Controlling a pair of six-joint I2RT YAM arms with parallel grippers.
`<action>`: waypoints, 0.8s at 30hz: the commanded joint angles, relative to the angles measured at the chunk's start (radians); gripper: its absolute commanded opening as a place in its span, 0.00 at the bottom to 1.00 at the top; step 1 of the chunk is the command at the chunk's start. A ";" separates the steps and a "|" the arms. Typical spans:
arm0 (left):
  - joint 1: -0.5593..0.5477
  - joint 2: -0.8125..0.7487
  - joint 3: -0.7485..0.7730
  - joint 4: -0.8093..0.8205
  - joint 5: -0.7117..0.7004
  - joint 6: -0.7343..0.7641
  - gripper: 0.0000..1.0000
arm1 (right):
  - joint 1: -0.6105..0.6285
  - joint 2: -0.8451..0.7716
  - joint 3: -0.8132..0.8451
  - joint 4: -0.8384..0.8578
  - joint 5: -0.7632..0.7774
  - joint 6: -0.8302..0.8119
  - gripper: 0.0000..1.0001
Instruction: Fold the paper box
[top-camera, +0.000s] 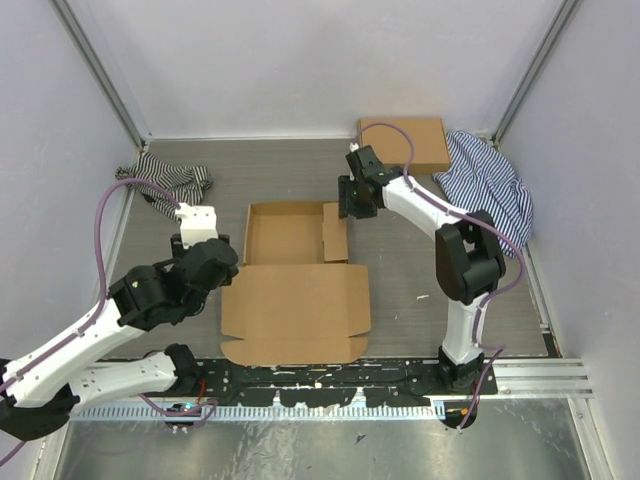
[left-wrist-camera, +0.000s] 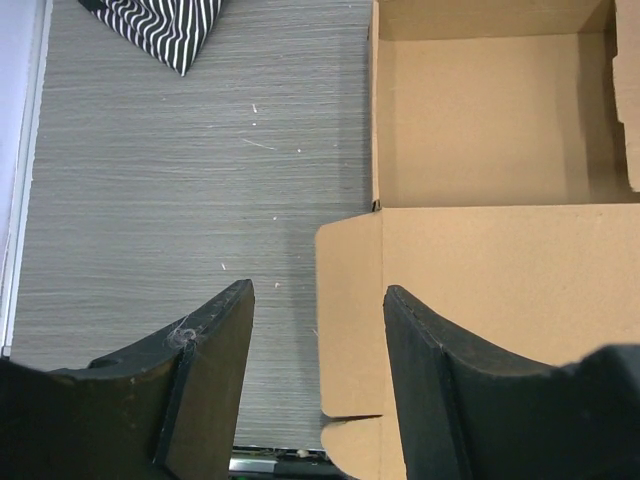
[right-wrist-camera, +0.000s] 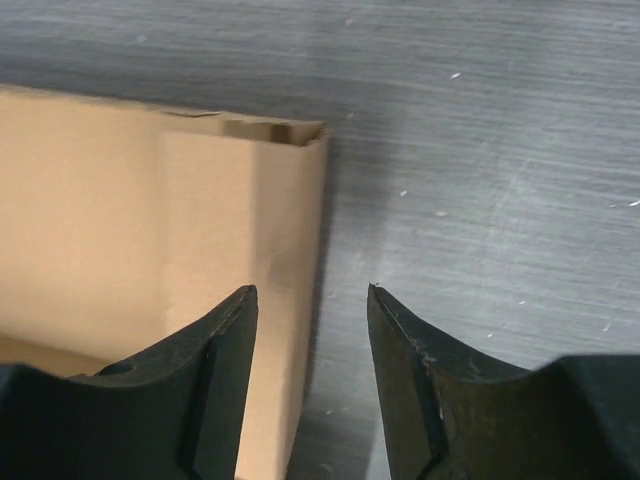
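Both sets of jaws stand released, gripping nothing. The left jaws straddle the left ear of the paper box (left-wrist-camera: 500, 290) lid, one finger (left-wrist-camera: 430, 370) over cardboard and the other over bare desk (left-wrist-camera: 180, 200), probably placed to lift that ear. The right jaws bracket the tray's upright right wall, likely to steady it. The box lies mid-desk between the arms, tray far, lid flat and near. Only the top view shows a smaller finished box (top-camera: 415, 140) and both striped cloths (top-camera: 165, 180); only the right wrist view shows the wall's corner gap.
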 joint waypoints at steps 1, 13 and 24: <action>0.006 -0.020 -0.037 0.006 0.008 0.039 0.62 | 0.029 -0.096 -0.041 0.073 -0.095 0.043 0.54; 0.006 -0.093 -0.161 0.064 0.055 0.018 0.62 | 0.069 -0.077 -0.107 0.058 -0.059 0.091 0.53; 0.005 -0.122 -0.162 0.061 0.061 0.027 0.62 | 0.111 -0.030 -0.104 0.000 0.031 0.097 0.52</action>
